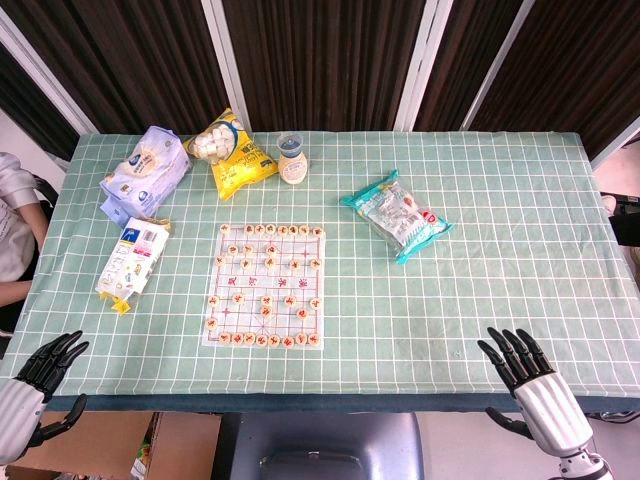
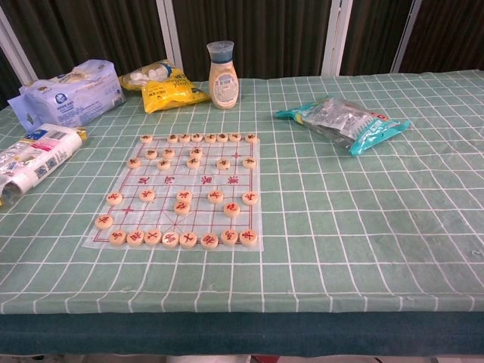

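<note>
A Chinese chess board [image 1: 266, 322] [image 2: 181, 215] lies on the green checked tablecloth [image 1: 470, 290], with several round wooden pieces [image 1: 265, 310] [image 2: 231, 209] spread over it. My left hand [image 1: 35, 385] hovers at the table's near left corner, fingers apart and holding nothing. My right hand [image 1: 530, 385] hovers at the near right edge, fingers spread and holding nothing. Neither hand touches anything, and neither shows in the chest view.
Behind the board stand a small bottle [image 1: 293, 159] [image 2: 223, 74] and a yellow snack bag [image 1: 234, 152] [image 2: 162, 85]. A teal snack bag [image 1: 396, 216] [image 2: 344, 124] lies right. A blue-white pack [image 1: 146, 172] [image 2: 68, 94] and a white packet [image 1: 131, 262] [image 2: 34, 162] lie left. A person's arm [image 1: 15, 225] shows at far left.
</note>
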